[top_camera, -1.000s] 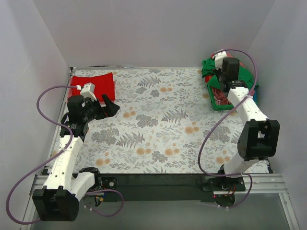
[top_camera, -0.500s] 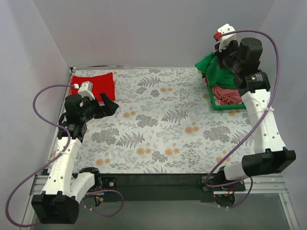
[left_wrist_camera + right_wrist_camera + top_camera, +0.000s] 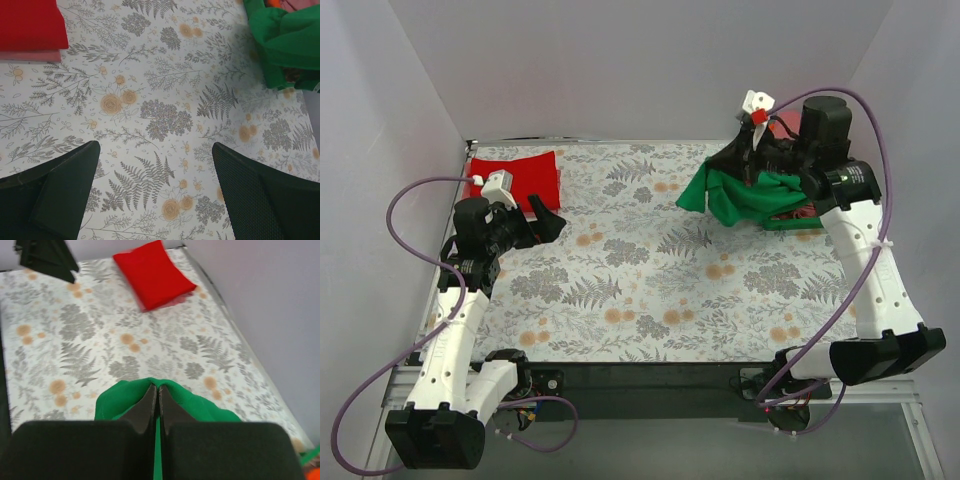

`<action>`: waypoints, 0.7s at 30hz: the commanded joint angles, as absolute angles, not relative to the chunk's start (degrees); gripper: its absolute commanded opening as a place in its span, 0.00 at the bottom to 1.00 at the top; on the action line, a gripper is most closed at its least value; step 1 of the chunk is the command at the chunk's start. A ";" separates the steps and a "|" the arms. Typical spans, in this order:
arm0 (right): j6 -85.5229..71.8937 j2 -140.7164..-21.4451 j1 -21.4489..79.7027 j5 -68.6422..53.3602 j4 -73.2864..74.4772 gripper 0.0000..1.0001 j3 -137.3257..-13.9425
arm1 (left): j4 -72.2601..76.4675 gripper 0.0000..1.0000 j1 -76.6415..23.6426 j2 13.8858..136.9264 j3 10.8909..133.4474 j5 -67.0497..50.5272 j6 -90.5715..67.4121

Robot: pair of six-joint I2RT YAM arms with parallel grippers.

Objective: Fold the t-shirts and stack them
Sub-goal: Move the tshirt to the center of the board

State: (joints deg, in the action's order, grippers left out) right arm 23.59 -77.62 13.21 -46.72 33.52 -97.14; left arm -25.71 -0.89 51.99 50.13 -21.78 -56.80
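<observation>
- The right tool (image 3: 156, 388) is pinched tight on a fold of the green t-shirt (image 3: 745, 195); in the right wrist view its two dark fingers (image 3: 145, 407) meet, with green cloth bunched around their tips
- The green t-shirt hangs from that grip over the far right part of the table (image 3: 650, 290), its bulk spreading out to the left of the tool and trailing back to the right over the green plastic basket (image 3: 792, 224)
- Whether the shirt's lowest fold touches the table cannot be told from these views
- The basket sits at the table's far right edge, mostly hidden under the hanging cloth; in the left wrist view a bit of orange cloth (image 3: 278, 3) and a bit of pink cloth (image 3: 300, 4) show beside the green
- The red t-shirt (image 3: 518, 175) lies folded flat as a neat rectangle in the far left corner of the table, well apart from the green one
- In the left wrist view a pink edge (image 3: 30, 55) shows just under the red t-shirt's near side
- The left tool (image 3: 155, 146) hovers above the left side of the table, near the red t-shirt, its jaws spread wide and holding nothing; only the leaf-and-flower print of the table shows between them
</observation>
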 commanded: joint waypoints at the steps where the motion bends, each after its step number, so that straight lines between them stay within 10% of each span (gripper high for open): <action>1: 25.66 -74.97 16.34 -55.02 35.06 0.01 -94.84 | -26.54 0.95 -1.14 50.36 52.30 -21.27 -56.25; 21: 23.73 -76.38 23.20 -59.59 35.33 0.01 -100.72 | -26.28 0.95 -1.14 51.42 52.47 -22.41 -57.83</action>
